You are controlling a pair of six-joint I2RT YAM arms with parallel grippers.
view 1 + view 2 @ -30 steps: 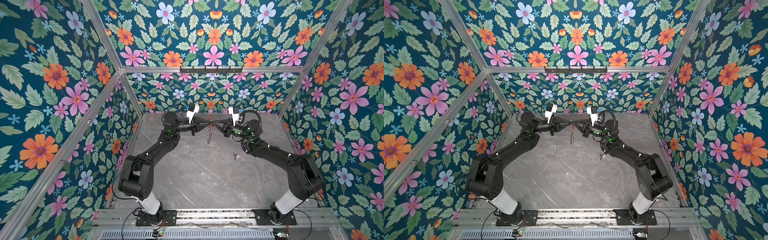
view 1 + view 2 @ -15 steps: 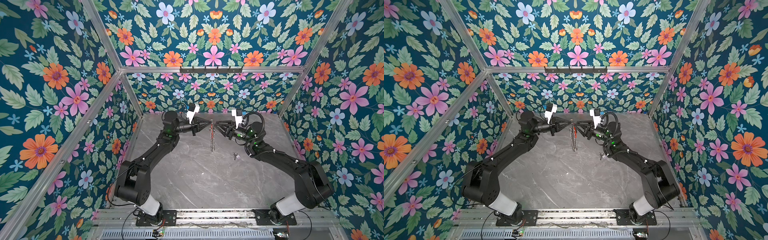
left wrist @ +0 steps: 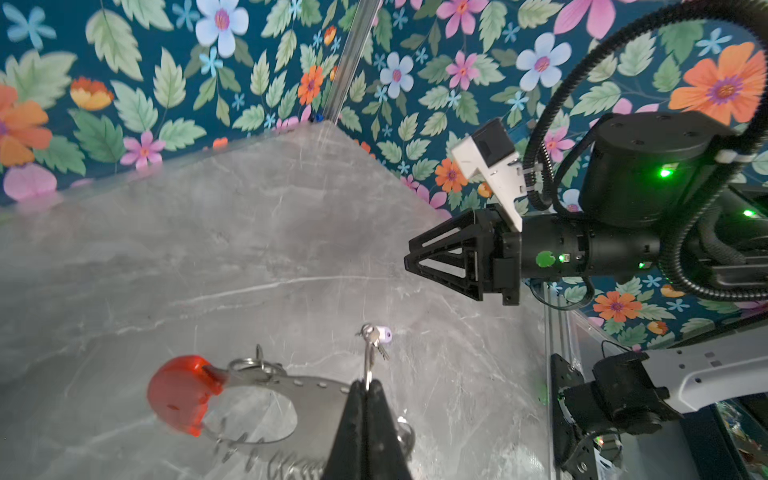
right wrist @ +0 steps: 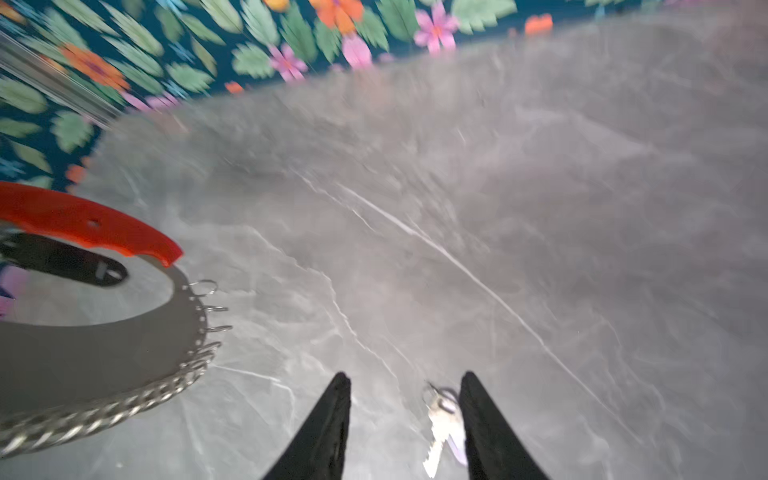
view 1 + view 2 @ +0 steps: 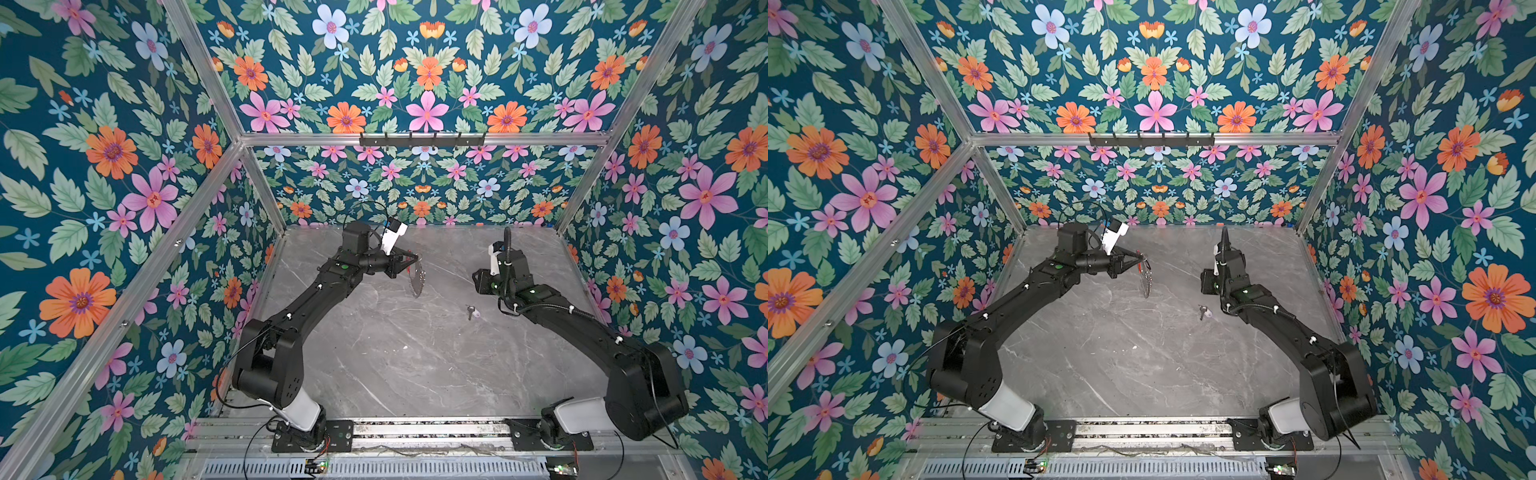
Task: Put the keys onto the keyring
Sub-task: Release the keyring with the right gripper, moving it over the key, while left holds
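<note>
The keyring (image 5: 415,283) (image 5: 1145,281), a metal loop with a red curved section (image 3: 178,395) and several small rings (image 4: 124,399), hangs above the table. My left gripper (image 3: 365,384) (image 5: 414,260) is shut on one of its thin rings. The keys (image 5: 473,311) (image 5: 1204,311) (image 3: 376,334), silver with a lavender tag, lie on the marble to the right of the loop. My right gripper (image 4: 405,376) (image 5: 478,284) (image 3: 409,259) hovers open above the keys (image 4: 442,424) with nothing between its fingers. It is well clear of the loop.
A black hook rail (image 5: 422,139) is mounted on the back wall. Floral walls with aluminium posts (image 5: 266,195) enclose the grey marble tabletop (image 5: 395,361) on three sides. The arm bases stand on the front rail (image 5: 415,432).
My right gripper has opened, let go of the keyring and pulled back to the right, over the keys. The loop now hangs lower, from the left gripper alone.
</note>
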